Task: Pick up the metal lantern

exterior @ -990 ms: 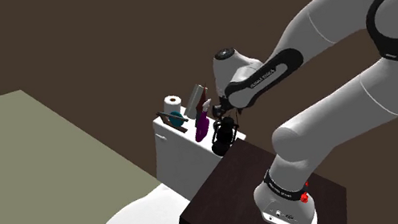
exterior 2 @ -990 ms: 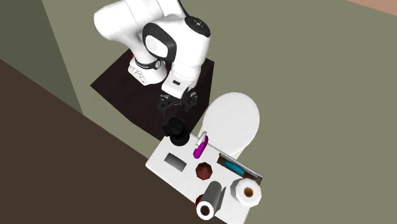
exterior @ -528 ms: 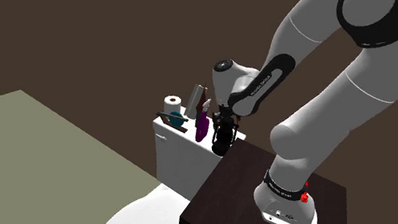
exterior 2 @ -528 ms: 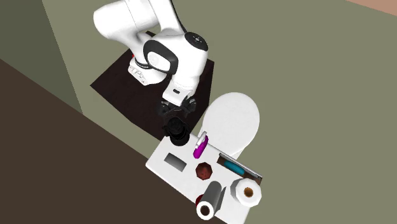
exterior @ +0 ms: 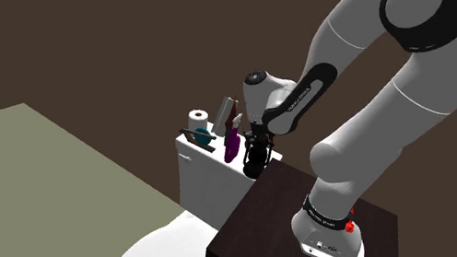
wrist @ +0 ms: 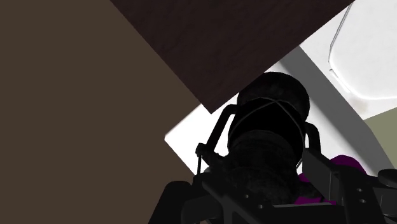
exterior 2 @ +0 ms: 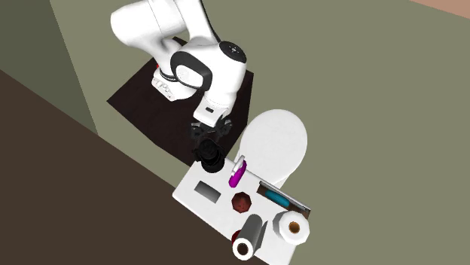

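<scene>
Black lantern, wire-framed, standing upright, at a corner of the white tank lid

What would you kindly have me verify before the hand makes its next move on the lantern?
1. The hand sits right over the black lantern: ok.
2. Lantern upright on the white tank lid: ok.
3. Lantern away from the lid's edge: not ok, it stands at a corner.
4. The purple bottle stands apart from the lantern: ok, though close.
5. Secure hold on the lantern: cannot tell, black against black.
</scene>
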